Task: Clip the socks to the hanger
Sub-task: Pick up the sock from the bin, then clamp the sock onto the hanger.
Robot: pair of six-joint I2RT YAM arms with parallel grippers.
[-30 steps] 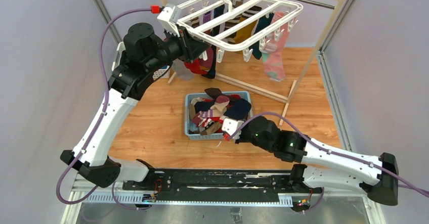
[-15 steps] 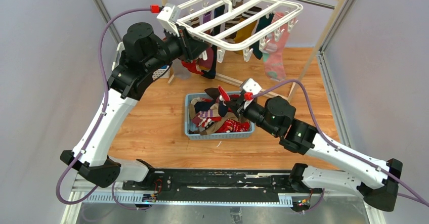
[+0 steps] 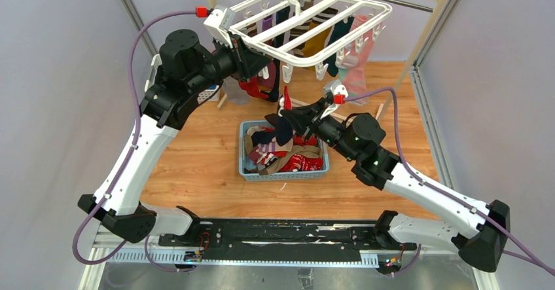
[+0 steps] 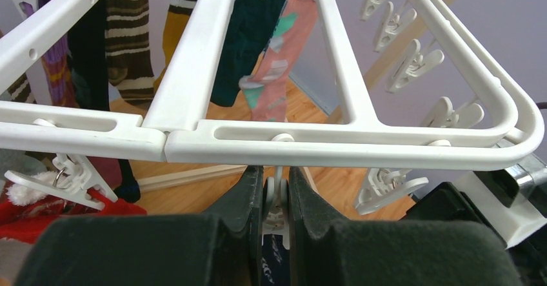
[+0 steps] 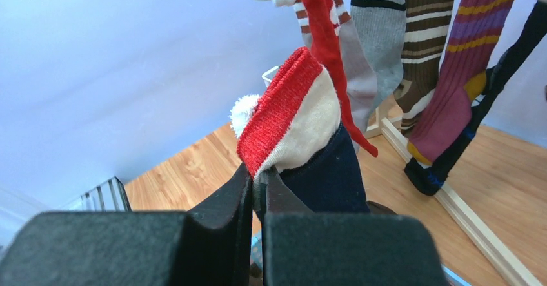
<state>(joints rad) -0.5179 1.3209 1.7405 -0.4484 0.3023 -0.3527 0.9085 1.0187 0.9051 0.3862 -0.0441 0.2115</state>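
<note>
The left gripper (image 4: 276, 181) was raised to the near corner of the white plastic hanger (image 4: 348, 145), just under the frame's front bar, with its jaws pressed together on one small dangling white clip (image 4: 276, 201). The hanger hung by its hook from the metal rail of a wooden rack (image 3: 425, 38) at the far side of the table. It already carried a row of socks: a pink patterned sock (image 4: 278, 60), a dark teal sock (image 4: 248, 34), a brown striped sock (image 4: 129, 34) and a mustard-toed one (image 4: 173, 31), all hanging from clips along the crossbars. A red sock (image 3: 254, 91) drooped just beside the left gripper. The right gripper (image 5: 258, 184) was lifted above the blue basket (image 3: 285, 175), its jaws pinched tight on the red-and-white cuff of a navy sock (image 5: 322, 170), so the cuff stood up above the fingertips and the navy body hung down toward the basket. From the right wrist camera that cuff sat close below the hung socks, near the red one, though whether it touched them could not be told. The loose socks (image 3: 291, 154), mixed reds, navies and beiges, lay heaped in the basket on the wooden tabletop (image 3: 196, 159).
</note>
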